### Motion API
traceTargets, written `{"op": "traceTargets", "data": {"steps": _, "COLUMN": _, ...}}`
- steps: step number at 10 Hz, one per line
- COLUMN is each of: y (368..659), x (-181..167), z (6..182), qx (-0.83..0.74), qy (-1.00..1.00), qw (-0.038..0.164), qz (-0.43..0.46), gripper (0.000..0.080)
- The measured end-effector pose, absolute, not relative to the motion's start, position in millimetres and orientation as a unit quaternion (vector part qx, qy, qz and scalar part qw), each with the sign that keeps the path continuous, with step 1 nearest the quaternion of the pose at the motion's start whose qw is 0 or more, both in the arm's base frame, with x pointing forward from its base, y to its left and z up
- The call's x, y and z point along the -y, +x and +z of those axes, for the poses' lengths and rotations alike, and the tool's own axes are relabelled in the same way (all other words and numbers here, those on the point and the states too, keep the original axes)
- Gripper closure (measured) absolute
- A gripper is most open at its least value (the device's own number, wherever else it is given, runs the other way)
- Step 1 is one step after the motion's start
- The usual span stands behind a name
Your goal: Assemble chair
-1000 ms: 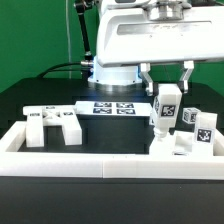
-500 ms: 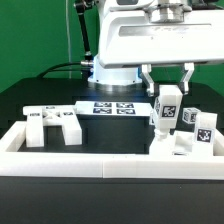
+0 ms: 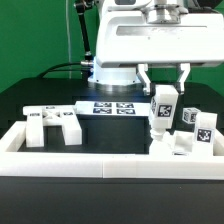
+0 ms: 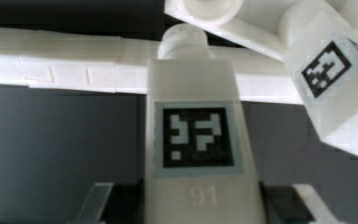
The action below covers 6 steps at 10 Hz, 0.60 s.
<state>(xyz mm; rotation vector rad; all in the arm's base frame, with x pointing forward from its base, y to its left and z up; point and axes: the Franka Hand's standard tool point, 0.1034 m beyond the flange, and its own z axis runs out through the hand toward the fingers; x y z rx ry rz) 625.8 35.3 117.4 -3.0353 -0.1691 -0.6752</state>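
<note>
A black tabletop is bounded at the front by a long low white border rail, and the marker board is laid flat near its middle, below the arm's base. No chair has been built yet; one leg stands in the seat, and other parts are lying loose. A broad blocky chair piece is seen toward the exterior view's left, well apart from the rest. Toward the exterior view's right, smaller tagged blocks are gathered near the rail's corner. Just beside them a leg post is held upright, its tag turned to the camera. The fingers are partly open and clamped on the upper end of the leg post, one on either side. In the wrist view the post is seen running straight out between them, with a slanted tagged part near its far end. Whether the post's lower end is fully in its socket cannot be told

The step in hand is judged to be an early one: a leg post being fitted into the seat. For the next move, the post would need to be kept upright and lined up over its socket before being pressed in
</note>
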Motion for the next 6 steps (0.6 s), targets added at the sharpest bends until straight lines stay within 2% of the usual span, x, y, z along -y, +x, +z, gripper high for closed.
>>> {"op": "traceTargets", "data": {"steps": 5, "y": 621.1, "x": -27.3, "z": 113.5, "qx": 0.050, "qy": -0.973, "qw": 0.009, "qz": -0.227, "gripper": 0.0509}}
{"op": "traceTargets", "data": {"steps": 6, "y": 619.8, "x": -29.1, "z": 112.5, "qx": 0.046, "qy": -0.974, "qw": 0.013, "qz": -0.223, "gripper": 0.0509}}
